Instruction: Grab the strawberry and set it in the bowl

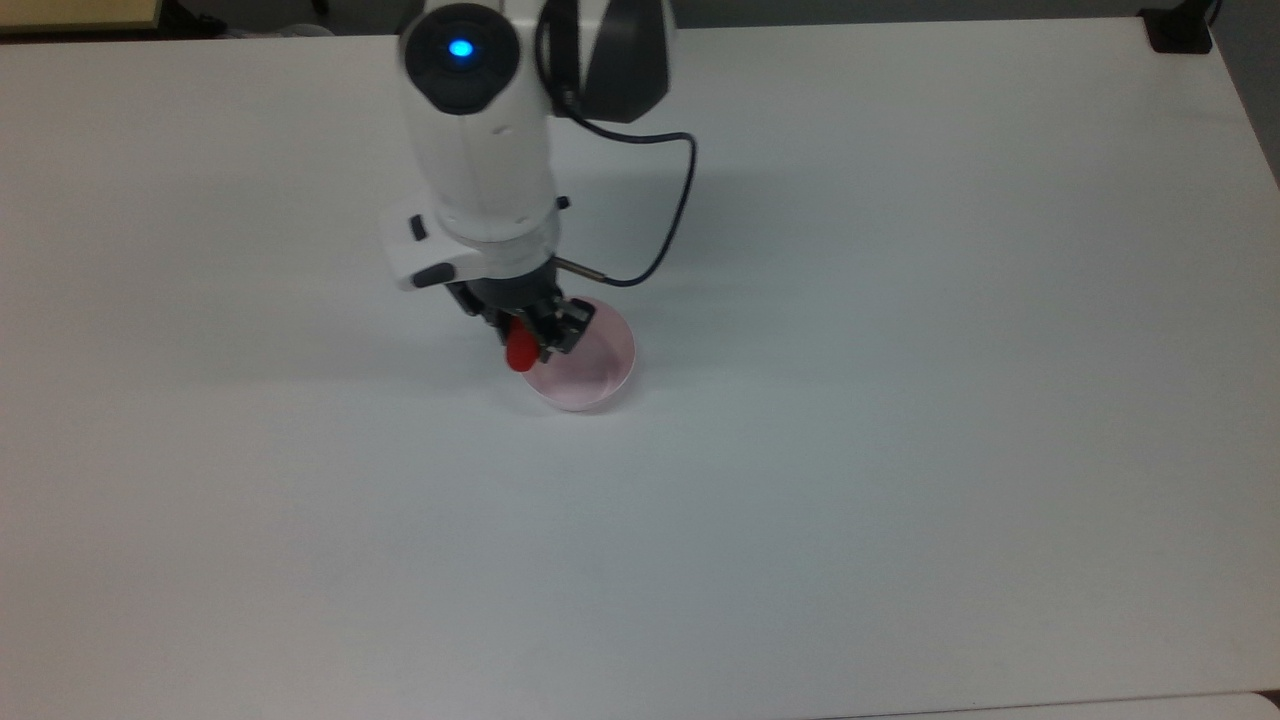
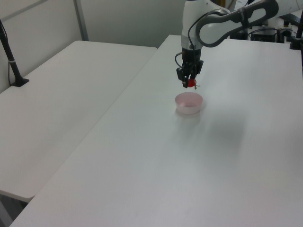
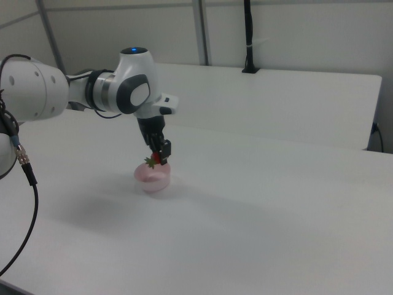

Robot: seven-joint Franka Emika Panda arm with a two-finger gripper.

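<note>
1 claw (image 1: 528, 340) grips the strawberry (image 1: 519, 352) above the rim of the pink bowl (image 1: 590, 385), which rests on the white desk (image 1: 900, 400).

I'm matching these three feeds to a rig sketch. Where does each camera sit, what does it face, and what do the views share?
Top view: overhead, looking straight down on the table; shows the arm's wrist and the gripper.
Left view: raised at one end of the table, looking along it toward the arm; shows its forearm and wrist.
Right view: lower, off the table's side, looking across; shows the arm's elbow and wrist.
Shared: all show the gripper holding the strawberry above the bowl.
</note>
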